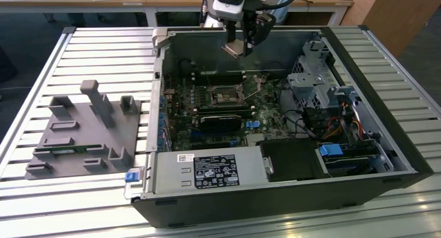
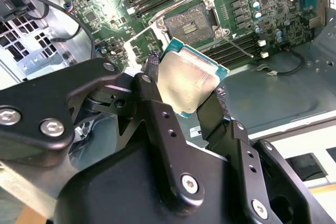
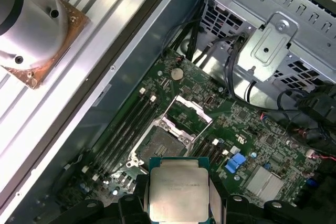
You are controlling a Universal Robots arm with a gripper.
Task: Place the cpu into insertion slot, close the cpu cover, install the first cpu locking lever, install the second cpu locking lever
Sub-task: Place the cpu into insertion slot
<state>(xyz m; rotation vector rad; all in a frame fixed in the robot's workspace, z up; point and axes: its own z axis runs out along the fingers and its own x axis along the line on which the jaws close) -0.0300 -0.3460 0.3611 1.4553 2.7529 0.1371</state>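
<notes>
My gripper (image 1: 238, 48) hangs above the open computer case, shut on the cpu (image 1: 235, 48), a thin square chip with a pale metal face. In both wrist views the cpu (image 2: 186, 80) (image 3: 177, 190) sits edge-gripped between the two black fingers (image 2: 152, 72). The insertion slot (image 1: 226, 97) (image 2: 191, 24) (image 3: 160, 145) lies on the green motherboard below, apart from the chip, its dark centre uncovered. The cpu cover (image 3: 191, 113) stands swung open beside the slot. A thin locking lever (image 2: 236, 45) sticks out next to the socket.
A grey fixture plate (image 1: 82, 129) lies on the slatted table at the exterior view's left. Inside the case are a silver power-supply box (image 1: 206, 171), a metal drive cage (image 1: 313, 88) with cables, and long black memory slots (image 3: 126, 124) beside the socket.
</notes>
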